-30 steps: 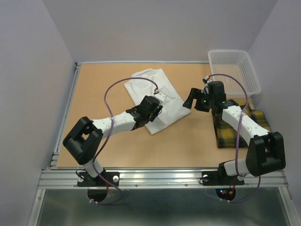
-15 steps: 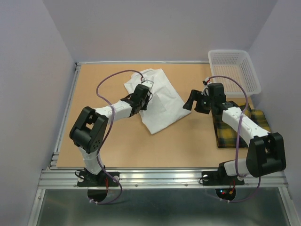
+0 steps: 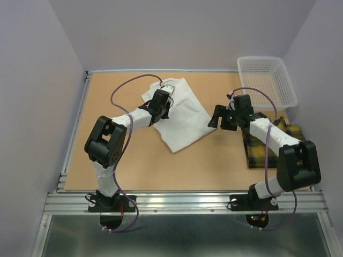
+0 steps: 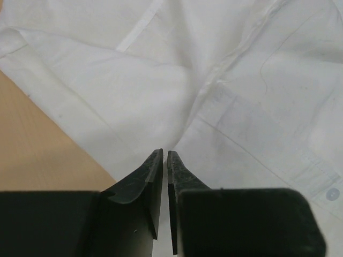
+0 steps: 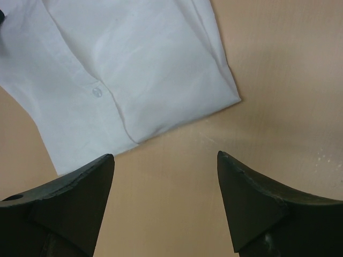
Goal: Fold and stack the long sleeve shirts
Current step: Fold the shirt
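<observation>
The plain white shirt (image 3: 182, 115) lies folded on the table's middle back; it fills the left wrist view (image 4: 214, 80) and the top of the right wrist view (image 5: 128, 69). My left gripper (image 3: 163, 101) hovers over its left part, shut and empty, fingertips (image 4: 165, 155) close above the cloth. The yellow-and-dark plaid shirt (image 3: 289, 136) lies folded at the right, partly under my right arm. My right gripper (image 3: 215, 119) is open and empty, just right of the white shirt's right corner, over bare table (image 5: 166, 160).
A white plastic mesh basket (image 3: 267, 81) stands at the back right corner. The wooden table (image 3: 126, 162) has raised metal rails along its left and near edges. Purple cables loop above both arms.
My left gripper has moved farther back over the white shirt's left part. My right gripper has shifted slightly toward the shirt's right corner.
</observation>
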Controlling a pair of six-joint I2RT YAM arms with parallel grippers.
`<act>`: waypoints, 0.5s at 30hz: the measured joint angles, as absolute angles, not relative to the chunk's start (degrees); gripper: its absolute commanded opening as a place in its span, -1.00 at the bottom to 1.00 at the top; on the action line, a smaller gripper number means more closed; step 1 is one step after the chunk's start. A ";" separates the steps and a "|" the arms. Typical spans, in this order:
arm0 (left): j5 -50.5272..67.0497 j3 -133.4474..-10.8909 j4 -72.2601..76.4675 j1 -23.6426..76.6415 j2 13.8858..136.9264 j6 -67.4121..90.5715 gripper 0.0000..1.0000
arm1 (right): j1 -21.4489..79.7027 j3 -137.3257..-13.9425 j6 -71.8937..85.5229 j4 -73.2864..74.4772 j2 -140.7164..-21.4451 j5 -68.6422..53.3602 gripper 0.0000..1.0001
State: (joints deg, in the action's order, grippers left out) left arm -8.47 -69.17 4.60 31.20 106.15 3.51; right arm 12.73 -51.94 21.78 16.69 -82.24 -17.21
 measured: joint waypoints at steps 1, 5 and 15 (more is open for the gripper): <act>-8.38 -69.41 4.43 30.98 106.67 3.68 -0.43 | 12.73 -52.49 20.97 16.99 -82.96 -17.58 0.61; -8.47 -69.54 3.66 29.80 106.69 5.28 0.12 | 12.73 -58.67 16.67 17.63 -88.18 -19.90 0.57; -3.27 -75.22 2.83 21.30 105.75 10.33 0.47 | 12.84 -79.48 9.06 16.32 -104.68 -27.11 0.29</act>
State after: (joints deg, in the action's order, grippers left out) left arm -3.27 -75.22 2.83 21.30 105.75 10.33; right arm 12.84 -79.48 9.06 16.32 -104.68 -27.11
